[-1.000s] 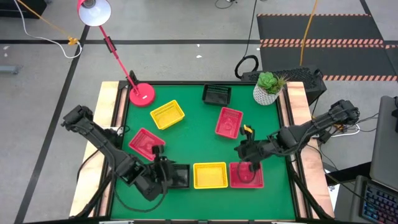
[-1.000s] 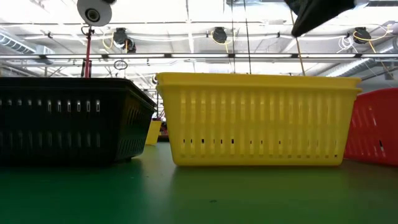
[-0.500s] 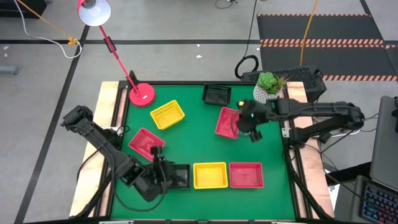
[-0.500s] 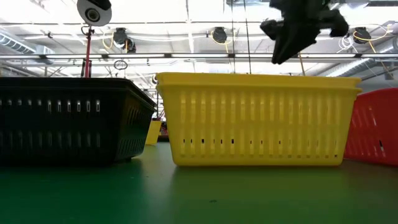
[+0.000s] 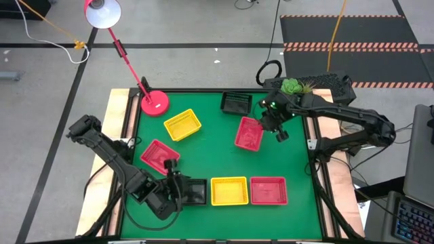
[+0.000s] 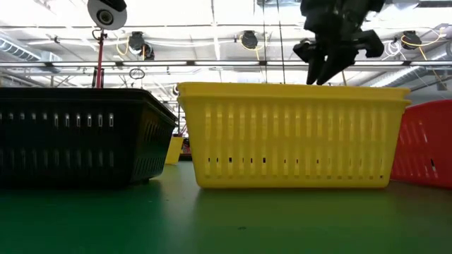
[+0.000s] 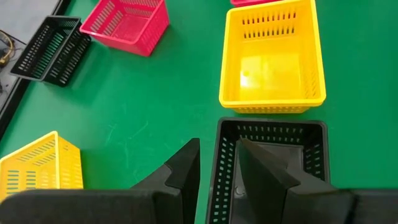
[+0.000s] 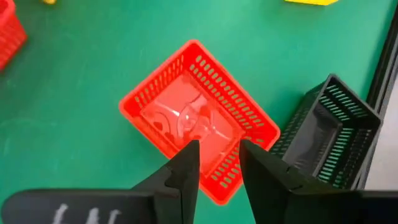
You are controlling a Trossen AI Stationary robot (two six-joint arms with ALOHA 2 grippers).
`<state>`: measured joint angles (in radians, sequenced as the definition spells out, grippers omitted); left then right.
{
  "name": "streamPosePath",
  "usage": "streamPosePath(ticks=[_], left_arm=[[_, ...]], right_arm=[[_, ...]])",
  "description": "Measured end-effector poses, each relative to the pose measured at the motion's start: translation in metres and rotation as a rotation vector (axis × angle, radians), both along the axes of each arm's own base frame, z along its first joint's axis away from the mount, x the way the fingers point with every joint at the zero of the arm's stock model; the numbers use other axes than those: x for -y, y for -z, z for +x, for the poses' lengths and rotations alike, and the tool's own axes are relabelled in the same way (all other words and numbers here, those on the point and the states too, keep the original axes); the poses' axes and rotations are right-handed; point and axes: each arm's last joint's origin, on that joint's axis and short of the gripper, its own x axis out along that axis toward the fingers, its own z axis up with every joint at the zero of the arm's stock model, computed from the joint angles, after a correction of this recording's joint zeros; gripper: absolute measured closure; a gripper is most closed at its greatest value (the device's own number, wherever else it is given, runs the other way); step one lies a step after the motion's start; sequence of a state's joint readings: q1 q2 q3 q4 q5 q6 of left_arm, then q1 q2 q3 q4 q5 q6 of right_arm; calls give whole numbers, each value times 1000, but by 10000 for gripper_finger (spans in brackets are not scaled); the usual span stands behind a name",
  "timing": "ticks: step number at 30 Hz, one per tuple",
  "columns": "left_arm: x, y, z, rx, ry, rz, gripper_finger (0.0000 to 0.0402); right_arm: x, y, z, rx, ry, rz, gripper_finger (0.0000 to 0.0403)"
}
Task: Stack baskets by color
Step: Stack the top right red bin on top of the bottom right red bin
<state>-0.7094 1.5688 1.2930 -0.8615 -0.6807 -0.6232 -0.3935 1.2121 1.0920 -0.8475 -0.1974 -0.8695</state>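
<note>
Fingers of your right gripper (image 5: pixel 277 122) now stand parted and empty above the loose red basket (image 5: pixel 249 133) mid-table, having left the front red stack (image 5: pixel 268 190); your left gripper (image 5: pixel 178 192) still hovers above the black basket.

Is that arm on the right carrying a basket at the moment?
No. In the right wrist view the right gripper has open, empty fingers and hovers above a red-pink basket that lies on the green table.
</note>
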Motion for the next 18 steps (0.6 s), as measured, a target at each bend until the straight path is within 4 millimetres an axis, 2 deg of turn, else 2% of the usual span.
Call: streamPosePath(ticks=[8,18], left_arm=[[0,0,0,4,-4,-6,289],[0,0,0,4,-5,-6,289]], right_arm=[[14,22,7,-124,-21,31,293],[19,44,16,-251,-87,29,293]])
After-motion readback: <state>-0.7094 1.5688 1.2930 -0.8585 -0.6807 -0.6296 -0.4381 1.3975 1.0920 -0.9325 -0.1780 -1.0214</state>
